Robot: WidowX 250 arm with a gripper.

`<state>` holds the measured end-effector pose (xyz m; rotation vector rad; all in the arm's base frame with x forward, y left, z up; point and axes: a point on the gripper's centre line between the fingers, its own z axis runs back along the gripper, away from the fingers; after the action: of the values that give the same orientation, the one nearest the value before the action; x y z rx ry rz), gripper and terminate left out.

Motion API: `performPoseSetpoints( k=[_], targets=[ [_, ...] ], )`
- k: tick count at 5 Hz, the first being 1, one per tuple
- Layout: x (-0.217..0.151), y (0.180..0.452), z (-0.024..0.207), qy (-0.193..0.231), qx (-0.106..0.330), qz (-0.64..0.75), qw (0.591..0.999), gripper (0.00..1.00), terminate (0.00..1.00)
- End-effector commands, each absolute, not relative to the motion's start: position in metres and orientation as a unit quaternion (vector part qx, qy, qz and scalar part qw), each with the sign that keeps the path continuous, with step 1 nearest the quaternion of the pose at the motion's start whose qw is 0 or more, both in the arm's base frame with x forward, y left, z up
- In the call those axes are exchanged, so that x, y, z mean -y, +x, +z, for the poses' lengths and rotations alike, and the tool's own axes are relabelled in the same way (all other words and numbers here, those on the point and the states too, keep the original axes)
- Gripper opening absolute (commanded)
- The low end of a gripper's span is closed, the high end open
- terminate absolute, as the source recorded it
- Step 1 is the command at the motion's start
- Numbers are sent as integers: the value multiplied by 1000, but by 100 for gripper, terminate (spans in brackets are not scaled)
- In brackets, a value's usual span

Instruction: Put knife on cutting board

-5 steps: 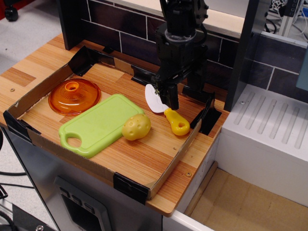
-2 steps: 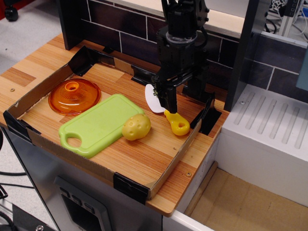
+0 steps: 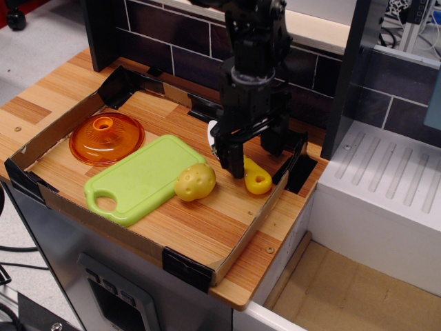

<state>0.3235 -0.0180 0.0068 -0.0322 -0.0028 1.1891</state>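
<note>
Lowered since a second ago, the gripper (image 3: 234, 160) now straddles the knife (image 3: 256, 178), jaws apart, fingers hiding most of the white blade. That knife lies on the wooden tray floor at about 3 o'clock from the cutting board (image 3: 141, 178), beyond the yellow potato (image 3: 195, 181). Judged from this: grasp pending, lift and placement all remaining.

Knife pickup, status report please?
Gripper down over the knife, grip unclear. Knife on the tray floor, off the cutting board. Potato at the board's right edge.
</note>
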Motion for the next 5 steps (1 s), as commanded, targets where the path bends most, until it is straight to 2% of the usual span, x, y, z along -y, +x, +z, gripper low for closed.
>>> performPoseSetpoints(
  k=[1,2,4,5],
  targets=[
    [16,331,-4,-11,18,551,834,100,0],
    [23,332,-14,-13,19,552,834,0,0],
    [18,339,-4,-23,39,555,830,0,0],
    [9,344,14,-31,64,561,825,0,0]
  ],
)
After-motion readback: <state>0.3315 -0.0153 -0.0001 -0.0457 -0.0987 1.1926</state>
